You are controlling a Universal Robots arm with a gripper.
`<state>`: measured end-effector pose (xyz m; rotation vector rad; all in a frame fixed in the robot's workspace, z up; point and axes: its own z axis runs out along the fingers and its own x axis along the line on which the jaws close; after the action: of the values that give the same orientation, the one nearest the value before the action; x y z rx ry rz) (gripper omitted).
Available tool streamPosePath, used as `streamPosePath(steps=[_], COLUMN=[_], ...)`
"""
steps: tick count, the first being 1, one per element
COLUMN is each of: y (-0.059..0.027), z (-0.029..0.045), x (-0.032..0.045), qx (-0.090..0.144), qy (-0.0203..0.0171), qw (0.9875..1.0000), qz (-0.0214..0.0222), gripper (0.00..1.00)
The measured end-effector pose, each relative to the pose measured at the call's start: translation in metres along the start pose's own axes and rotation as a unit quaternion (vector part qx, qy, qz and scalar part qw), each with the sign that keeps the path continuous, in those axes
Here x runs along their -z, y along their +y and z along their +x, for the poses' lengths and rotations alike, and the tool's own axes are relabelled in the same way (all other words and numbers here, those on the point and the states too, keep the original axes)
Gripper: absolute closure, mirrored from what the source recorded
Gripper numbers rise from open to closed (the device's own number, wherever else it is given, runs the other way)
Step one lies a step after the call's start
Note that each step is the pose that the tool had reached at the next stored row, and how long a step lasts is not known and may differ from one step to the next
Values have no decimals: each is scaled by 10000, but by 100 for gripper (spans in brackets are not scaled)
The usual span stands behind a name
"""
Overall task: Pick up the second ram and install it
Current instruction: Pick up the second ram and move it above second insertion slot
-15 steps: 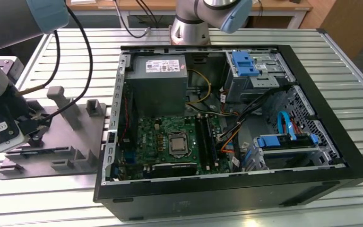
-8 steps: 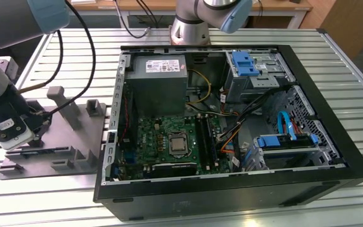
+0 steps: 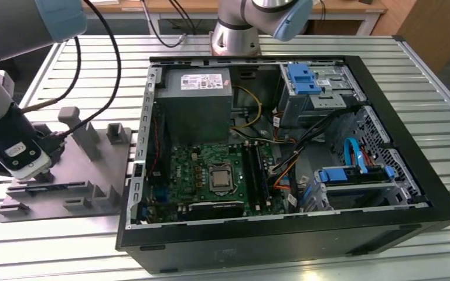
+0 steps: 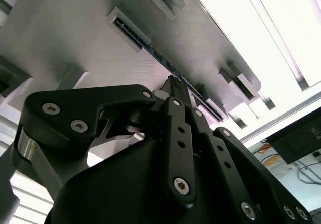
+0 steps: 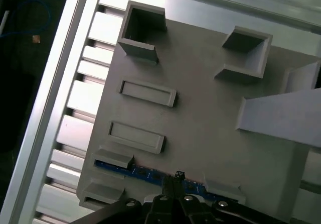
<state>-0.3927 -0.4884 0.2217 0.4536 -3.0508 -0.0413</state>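
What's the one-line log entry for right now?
stage: pickup | gripper: shut on second ram | second ram: seated in gray fixture | location: beside open computer case

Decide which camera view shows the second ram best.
First wrist view: the second ram lies lengthwise, blue face visible. The second wrist view gives its thin edge; in the exterior view it is only a thin dark strip.

No text can be read anywhere. The power supply (image 3: 197, 108) in the computer case (image 3: 420, 193) carries a white label (image 3: 204, 81) with dark print too small to make out. Markings on the motherboard (image 3: 186, 170) are likewise too fine.
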Motion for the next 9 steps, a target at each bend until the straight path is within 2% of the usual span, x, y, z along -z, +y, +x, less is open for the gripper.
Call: streamPosePath(steps=[2, 5, 9], y=[0, 0, 0], z=[0, 0, 0], x=[0, 0, 0], qx=[180, 454, 812], qy=[6, 16, 28], qw=[9998, 9990, 9967], qz=[9, 24, 43], gripper=[90, 90, 90])
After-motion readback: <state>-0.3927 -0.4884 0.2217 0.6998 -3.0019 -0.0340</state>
